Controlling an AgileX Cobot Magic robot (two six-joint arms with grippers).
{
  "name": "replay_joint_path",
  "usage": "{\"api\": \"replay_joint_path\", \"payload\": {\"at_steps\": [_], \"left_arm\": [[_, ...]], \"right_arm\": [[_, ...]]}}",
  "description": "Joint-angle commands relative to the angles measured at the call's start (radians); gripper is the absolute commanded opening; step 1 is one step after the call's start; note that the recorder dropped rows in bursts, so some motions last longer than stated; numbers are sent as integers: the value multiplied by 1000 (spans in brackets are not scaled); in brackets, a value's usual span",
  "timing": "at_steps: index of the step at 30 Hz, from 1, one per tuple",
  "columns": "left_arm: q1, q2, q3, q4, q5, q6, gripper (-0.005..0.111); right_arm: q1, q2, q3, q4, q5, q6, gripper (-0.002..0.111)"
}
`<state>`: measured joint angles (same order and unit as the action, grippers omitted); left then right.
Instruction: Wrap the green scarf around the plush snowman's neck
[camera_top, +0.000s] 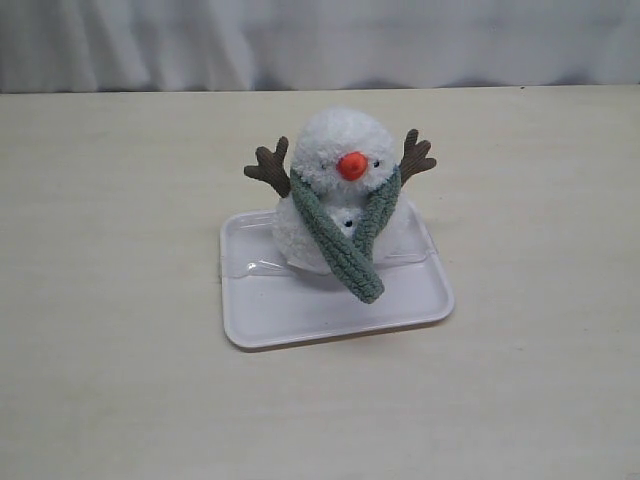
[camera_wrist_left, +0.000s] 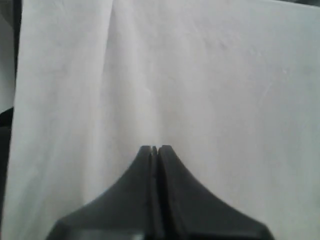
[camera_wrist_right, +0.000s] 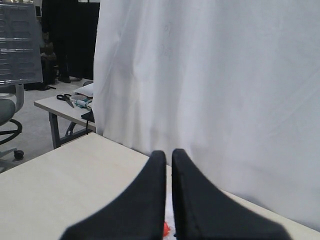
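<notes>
Left jaws pressed together and right jaws slightly apart, empty, off the work: wrapping looks finished. Fluffy white plush snowman (camera_top: 345, 145) sits at the white plastic tray's (camera_top: 300, 322) twelve o'clock, ribbed grey-green knit scarf (camera_top: 325, 232) round its neck (camera_top: 343, 198).

No readable text, labels or numbers in any view. Right wrist view: faint greyish marks on the white curtain (camera_wrist_right: 166, 49), too faint to read; a ruled, see-through panel (camera_wrist_right: 20, 42) beyond the curtain's edge, lines only, too blurred to make out any characters.
</notes>
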<state>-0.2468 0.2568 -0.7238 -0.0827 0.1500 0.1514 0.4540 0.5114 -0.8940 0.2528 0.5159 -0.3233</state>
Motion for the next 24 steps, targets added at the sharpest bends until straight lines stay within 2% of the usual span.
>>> {"api": "replay_joint_path", "payload": {"at_steps": [1, 6, 12, 16, 24], "left_arm": [[83, -81, 3, 29, 84, 25, 0], [149, -156, 64, 29, 11, 25, 0], [167, -257, 235, 70, -94, -2, 0], [173, -257, 355, 146, -93, -9, 0], [214, -257, 506, 160, -51, -67, 0]], "right_arm": [[2, -3, 4, 1, 6, -1, 4], [2, -3, 4, 1, 6, -1, 4], [2, -3, 4, 1, 6, -1, 4], [2, -3, 4, 1, 10, -1, 4], [2, -9, 4, 1, 10, -1, 4]]}}
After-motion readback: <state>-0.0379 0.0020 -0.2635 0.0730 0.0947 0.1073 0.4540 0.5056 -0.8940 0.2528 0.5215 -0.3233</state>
